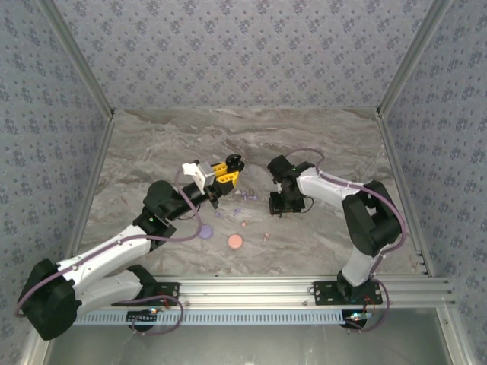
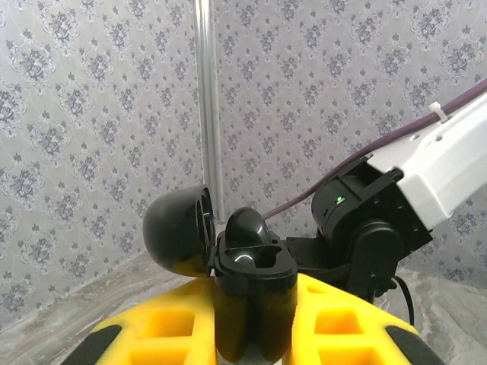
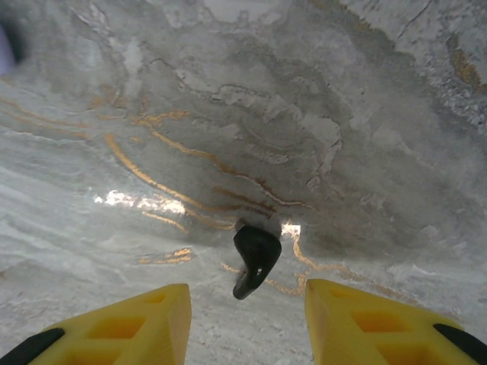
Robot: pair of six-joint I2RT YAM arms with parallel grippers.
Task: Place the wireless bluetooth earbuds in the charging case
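Discs [image 1: 236, 241]: flat on table [image 1: 152, 152], between the arms.
Loose earbuds [image 1: 265, 237]: tiny specks, purple and pink.
Right gripper [image 3: 245, 304]: released, straddling black earbud [image 3: 256, 257] on table, not touching.
Left gripper [image 2: 255, 289]: clenched on open case [image 2: 255, 327], base hidden.
Case well: dark dome [image 2: 247, 226] inside, unreadable.

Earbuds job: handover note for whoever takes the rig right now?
Left end effector: shut on the black charging case, lid open, held off the table.
Right end effector: open, low over the table, straddling a black earbud, not gripping.
Other earbuds lie loose on the table.
Done: case open and held up. Seated earbuds: cannot tell.
To do: grasp, insert, repeat.
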